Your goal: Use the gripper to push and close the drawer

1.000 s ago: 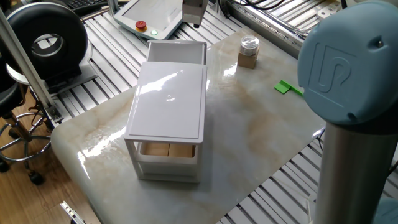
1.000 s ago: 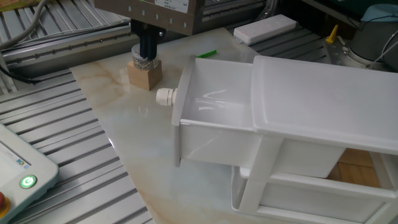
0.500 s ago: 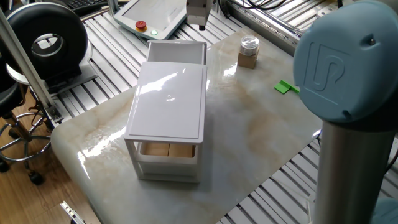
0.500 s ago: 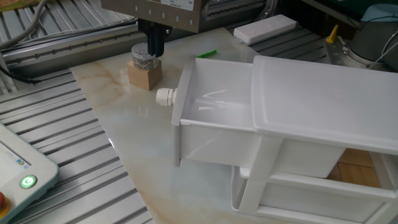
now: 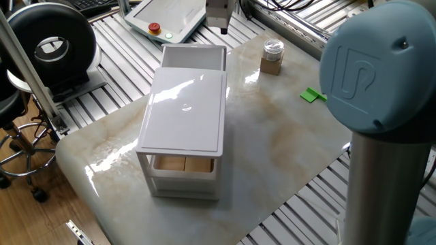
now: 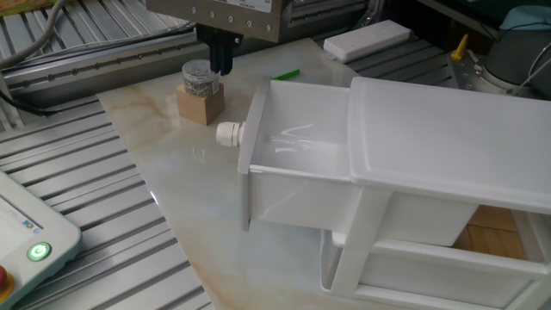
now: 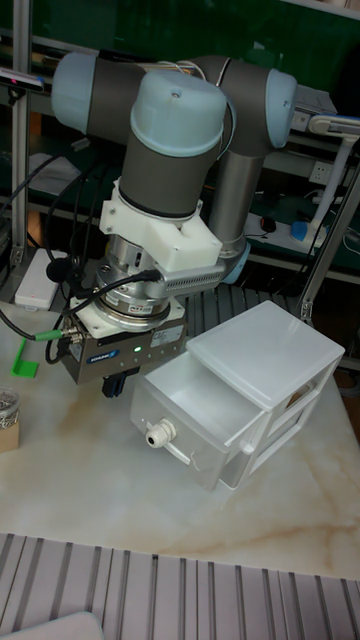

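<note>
Little can be read. The big blue-grey robot joint (image 5: 371, 68), near right in one fixed view, carries an embossed logo of two interlocked letters that read as "UR". In the black round device (image 5: 49, 42) at the far left of that view is a pale round patch; whether it is an emblem or an opening can't be made out, and nothing is readable there. The gripper (image 7: 116, 383) has a dark label strip on the side of its silver body in the tall fixed view, and small dark print on its body in the other fixed view; both are too small to read. No other text or number is legible.
</note>
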You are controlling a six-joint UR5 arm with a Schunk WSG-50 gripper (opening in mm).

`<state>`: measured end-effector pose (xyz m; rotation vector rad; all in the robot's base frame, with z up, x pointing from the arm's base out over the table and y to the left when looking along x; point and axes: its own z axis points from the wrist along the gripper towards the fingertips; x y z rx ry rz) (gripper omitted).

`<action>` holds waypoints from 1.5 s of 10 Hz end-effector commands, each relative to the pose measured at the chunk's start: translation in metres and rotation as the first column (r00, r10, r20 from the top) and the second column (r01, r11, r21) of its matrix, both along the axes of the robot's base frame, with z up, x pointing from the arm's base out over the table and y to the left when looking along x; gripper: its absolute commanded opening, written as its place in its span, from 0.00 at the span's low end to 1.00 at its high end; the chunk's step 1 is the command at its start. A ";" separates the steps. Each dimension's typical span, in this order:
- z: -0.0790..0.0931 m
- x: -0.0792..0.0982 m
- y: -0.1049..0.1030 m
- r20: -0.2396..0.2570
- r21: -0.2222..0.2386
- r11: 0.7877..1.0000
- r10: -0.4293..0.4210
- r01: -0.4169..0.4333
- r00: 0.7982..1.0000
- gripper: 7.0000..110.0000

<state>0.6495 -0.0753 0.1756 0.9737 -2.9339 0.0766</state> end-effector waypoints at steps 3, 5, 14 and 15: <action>-0.012 0.011 0.011 0.003 0.040 0.999 -0.015 0.015 1.000 0.00; -0.020 0.017 0.011 0.003 0.040 0.999 -0.014 0.014 1.000 0.00; -0.047 0.015 0.028 -0.011 0.074 0.996 -0.044 0.045 0.999 0.00; -0.047 0.013 0.030 -0.009 0.080 0.996 -0.046 0.047 0.999 0.00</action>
